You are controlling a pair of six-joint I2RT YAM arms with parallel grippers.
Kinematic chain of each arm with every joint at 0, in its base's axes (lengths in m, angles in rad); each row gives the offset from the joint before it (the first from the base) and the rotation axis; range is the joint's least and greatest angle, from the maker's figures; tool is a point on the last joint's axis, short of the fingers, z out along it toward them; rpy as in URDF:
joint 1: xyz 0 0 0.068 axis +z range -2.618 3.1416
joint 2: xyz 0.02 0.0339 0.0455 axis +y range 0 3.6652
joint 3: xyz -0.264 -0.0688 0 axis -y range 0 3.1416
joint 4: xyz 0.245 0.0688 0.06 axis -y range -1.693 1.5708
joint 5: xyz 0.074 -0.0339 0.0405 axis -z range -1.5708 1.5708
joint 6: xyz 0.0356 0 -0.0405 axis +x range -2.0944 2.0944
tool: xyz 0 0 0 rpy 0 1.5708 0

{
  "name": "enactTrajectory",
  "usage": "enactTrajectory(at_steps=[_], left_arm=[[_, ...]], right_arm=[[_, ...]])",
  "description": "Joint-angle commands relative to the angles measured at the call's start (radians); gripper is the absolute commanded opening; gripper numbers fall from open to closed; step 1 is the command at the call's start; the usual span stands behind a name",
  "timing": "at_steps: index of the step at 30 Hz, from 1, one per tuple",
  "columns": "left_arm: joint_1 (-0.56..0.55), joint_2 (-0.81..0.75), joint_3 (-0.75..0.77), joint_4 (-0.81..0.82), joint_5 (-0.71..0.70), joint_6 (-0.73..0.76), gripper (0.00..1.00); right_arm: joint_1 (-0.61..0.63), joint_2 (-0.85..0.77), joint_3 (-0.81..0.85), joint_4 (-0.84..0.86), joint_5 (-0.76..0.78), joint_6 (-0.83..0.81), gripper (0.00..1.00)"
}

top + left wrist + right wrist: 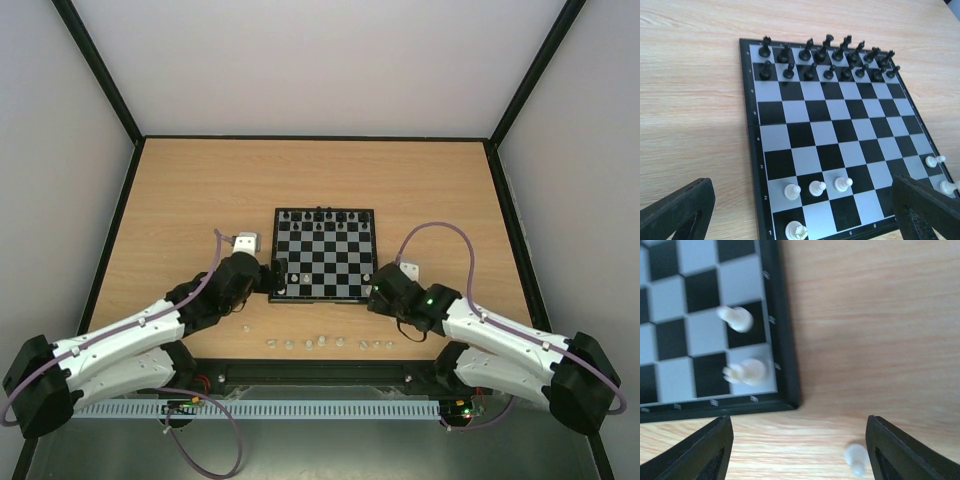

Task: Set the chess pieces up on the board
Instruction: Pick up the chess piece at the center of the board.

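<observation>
The board (325, 262) lies mid-table, black pieces along its far two rows. In the left wrist view three white pawns (817, 187) and a white rook (796, 230) stand at the board's (840, 125) near left corner. My left gripper (800, 222) hovers open over them and holds nothing. The right wrist view shows a pawn (736, 318) and a rook (746, 371) at the board's near right corner (785, 390). My right gripper (797, 460) is open just off that corner. A loose white piece (856, 458) lies on the wood near its right finger (910, 450).
Several loose whitish pieces (310, 343) lie in a row on the table between the board and the arm bases. Black rails (120, 200) border the wooden table. A cable loops over each arm.
</observation>
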Motion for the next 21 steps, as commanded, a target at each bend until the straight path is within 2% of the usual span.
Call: enactTrajectory(at_steps=[1,10,21], left_arm=[[0.03,0.036,-0.043,0.1,0.14,0.042,0.99],[0.03,-0.003,-0.077,0.102,0.168,0.04,0.99],[0.03,-0.032,-0.09,0.096,0.172,0.039,0.99]], right_arm=[[0.056,0.016,-0.058,-0.133,0.108,0.166,0.72],[0.148,0.098,-0.074,-0.156,0.138,0.268,0.56],[0.155,0.093,-0.08,-0.144,0.155,0.266,0.29]])
